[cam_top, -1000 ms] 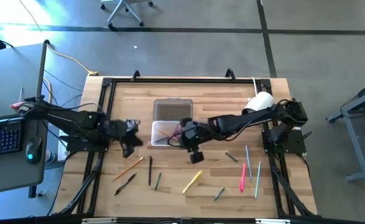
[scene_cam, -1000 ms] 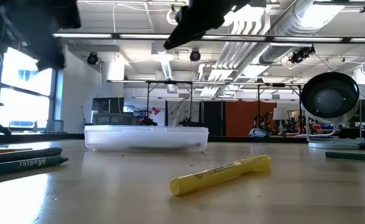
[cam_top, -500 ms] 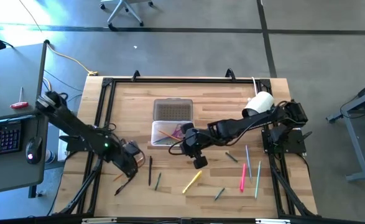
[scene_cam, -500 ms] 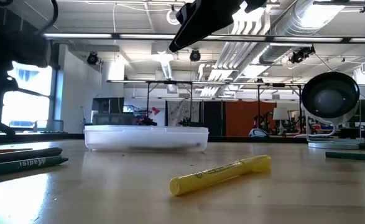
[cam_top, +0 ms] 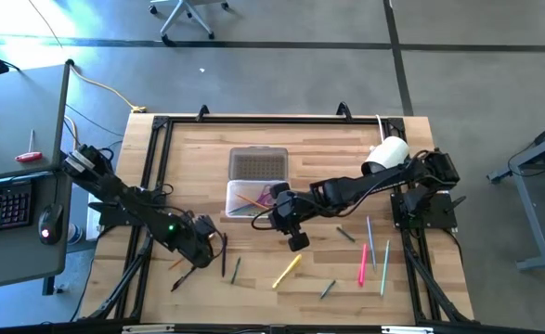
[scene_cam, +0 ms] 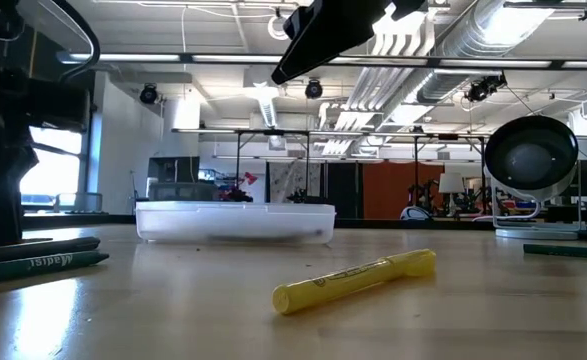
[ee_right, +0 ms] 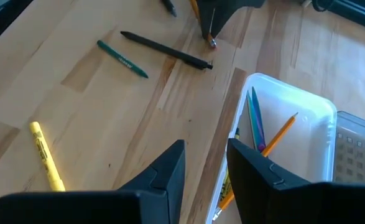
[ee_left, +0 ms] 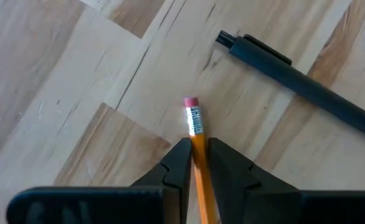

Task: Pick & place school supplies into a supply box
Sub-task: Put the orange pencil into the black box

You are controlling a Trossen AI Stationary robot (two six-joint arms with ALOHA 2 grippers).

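Note:
An orange pencil (ee_left: 196,124) with a pink eraser lies flat on the table at the near left. My left gripper (cam_top: 205,246) points steeply down over it. Its fingers (ee_left: 179,165) are narrowly open and stand on either side of the pencil, just behind the eraser. The clear supply box (cam_top: 253,198) sits mid-table with its lid (cam_top: 258,164) folded open behind it, and holds orange, green and pink pens. My right gripper (ee_right: 206,155) hovers open and empty above the box's near right corner. My left gripper straddles the orange pencil just behind its eraser end (ee_left: 194,115), one finger on each long side, coming from above and lying across it. The pencil lies flat on the table. Whether the fingers touch it, I cannot tell.
Beside the pencil lie a black pen (cam_top: 224,255), a green pencil (cam_top: 237,269) and a black marker (cam_top: 187,275). A yellow highlighter (cam_top: 287,270) lies at the near middle. Pink (cam_top: 363,264) and light blue (cam_top: 384,267) pens lie at the right. A white camera (cam_top: 388,151) stands at the far right.
My left gripper has gone from beside the box's left side toward the table's near edge and down onto the orange pencil, tipping to point more steeply down. The pencil has stayed where it lay.

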